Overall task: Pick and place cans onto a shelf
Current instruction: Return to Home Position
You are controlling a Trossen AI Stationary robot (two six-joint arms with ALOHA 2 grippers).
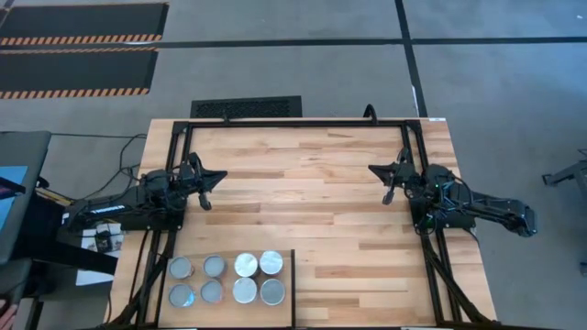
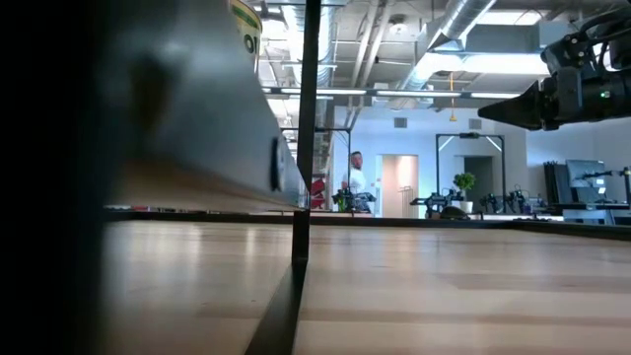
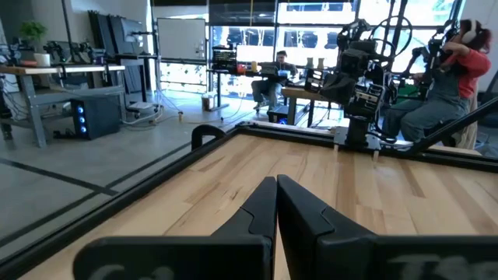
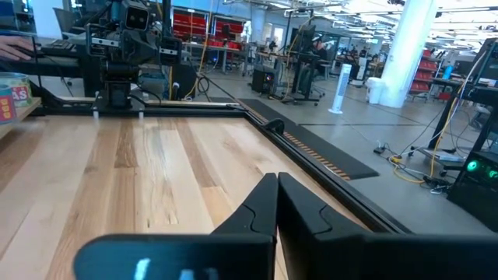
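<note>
From above, the cans (image 1: 245, 266) showed me only lids, labels hidden. At table height the shelf (image 2: 182, 123) was a close blur, one can (image 2: 246, 30) cut off by the top edge.

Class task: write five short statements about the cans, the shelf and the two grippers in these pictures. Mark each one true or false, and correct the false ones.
1. All eight small round silver-topped tin cans stand on the pale wooden shelf panel edged with black metal bars. True.
2. The cans stand in one single line. False: they stand in two rows of four.
3. The left gripper holds a can. False: its fingers are shut on nothing, over bare wood.
4. The right gripper is shut and empty. True.
5. The shelf sits at the middle of the striped plank tabletop. False: it sits at a corner of the table, on the left arm's side.
</note>
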